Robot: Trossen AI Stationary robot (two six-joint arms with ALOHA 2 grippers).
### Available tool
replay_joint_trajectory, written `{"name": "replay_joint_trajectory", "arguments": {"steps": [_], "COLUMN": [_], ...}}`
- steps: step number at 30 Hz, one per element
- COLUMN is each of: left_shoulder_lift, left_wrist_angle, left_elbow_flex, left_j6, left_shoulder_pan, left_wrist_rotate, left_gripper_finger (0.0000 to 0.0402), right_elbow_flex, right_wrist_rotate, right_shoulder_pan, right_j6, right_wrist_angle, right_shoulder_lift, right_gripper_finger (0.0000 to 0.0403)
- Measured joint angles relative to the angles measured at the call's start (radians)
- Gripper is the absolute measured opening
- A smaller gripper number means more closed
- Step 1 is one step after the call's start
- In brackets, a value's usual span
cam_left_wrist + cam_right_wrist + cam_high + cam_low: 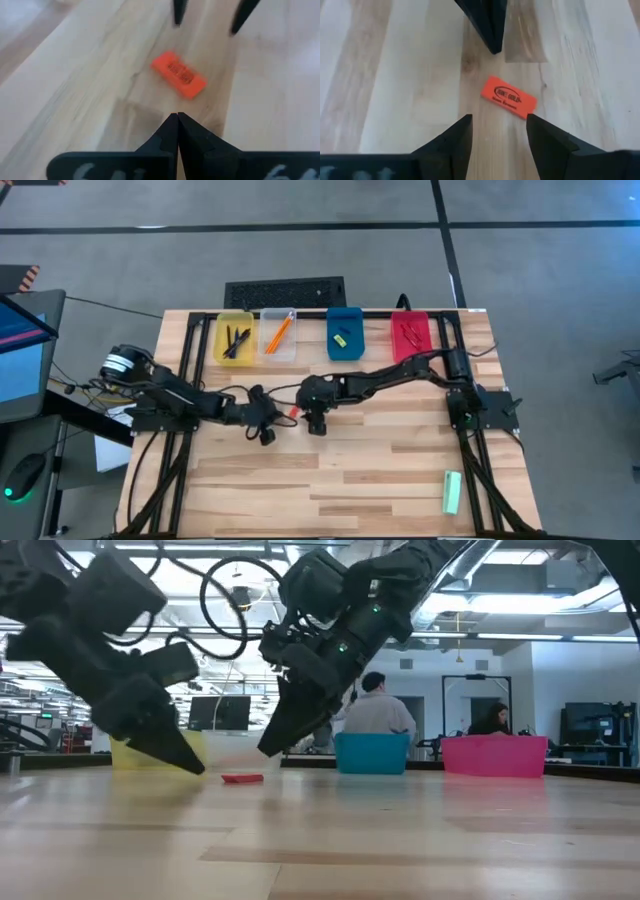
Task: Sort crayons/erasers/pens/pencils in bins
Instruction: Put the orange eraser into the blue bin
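A red-orange eraser [294, 412] lies flat on the wooden table [380, 470], between my two grippers. My left gripper [177, 120] is shut, its tip just short of the eraser [179, 75] on the table's left side. My right gripper [497, 122] is open and hovers over the eraser [509, 97] from the right, one finger on each side and neither touching. In the low view the eraser [242, 778] sits between the left gripper [190, 762] and the right gripper [275, 745]. Four bins line the far edge.
The yellow bin [235, 337] holds dark pens and the clear bin [279, 337] holds orange pencils. The blue bin [345, 333] holds a yellow eraser and the red bin [410, 333] holds crayons. A pale green bar [452, 492] lies near the right near corner. People sit in the room beyond.
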Motion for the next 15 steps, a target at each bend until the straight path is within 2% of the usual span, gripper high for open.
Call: {"name": "replay_joint_trajectory", "arguments": {"steps": [3, 7, 15], "left_shoulder_lift": [0.056, 0.128, 0.244], "left_wrist_angle": [0.103, 0.200, 0.298], "left_elbow_flex": [0.002, 0.012, 0.096], "left_j6": [0.051, 0.090, 0.176], "left_shoulder_pan": [0.030, 0.060, 0.093], "left_wrist_rotate": [0.072, 0.116, 0.197], "left_gripper_finger": [0.0000, 0.0000, 0.0000], "right_elbow_flex": [0.001, 0.002, -0.004], "right_wrist_rotate": [0.037, 0.047, 0.051], "right_shoulder_pan": [0.013, 0.023, 0.046], "right_j6": [-0.024, -0.027, -0.026], "right_wrist_angle": [-0.017, -0.062, -0.215], "right_shoulder_lift": [0.000, -0.028, -0.115], "right_gripper_finger": [0.0177, 0.0135, 0.0056]}}
